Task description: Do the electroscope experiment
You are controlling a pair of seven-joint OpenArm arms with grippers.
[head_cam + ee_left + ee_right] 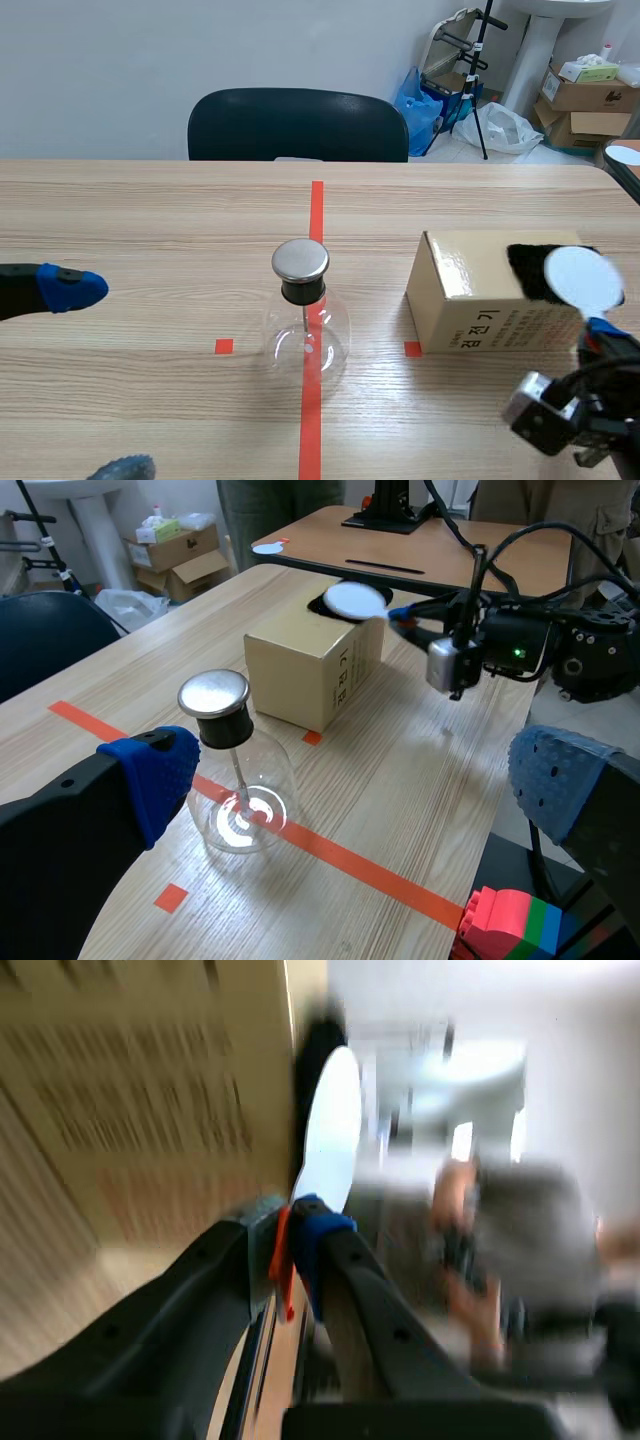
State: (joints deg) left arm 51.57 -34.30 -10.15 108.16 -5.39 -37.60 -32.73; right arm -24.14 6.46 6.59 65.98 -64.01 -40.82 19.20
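Left gripper point(360, 776) is wide open on my end, gripping nothing, with the flask point(306, 330) just ahead of it on the tape line point(311, 425). Box point(470, 300) sits to its right. Right gripper point(290, 1245) is pinched onto the disc point(583, 280), which is over the box.

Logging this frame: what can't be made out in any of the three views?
- Right wrist view: blur leaves the cardboard box print unreadable and the room beyond the white disc unclear.
- Scene view: the white disc covers part of the black cloth.
- Scene and left wrist views: the rod's lower end inside the flask is too small and glary to read.
- Left wrist view: the coloured blocks are cut off by the edge.
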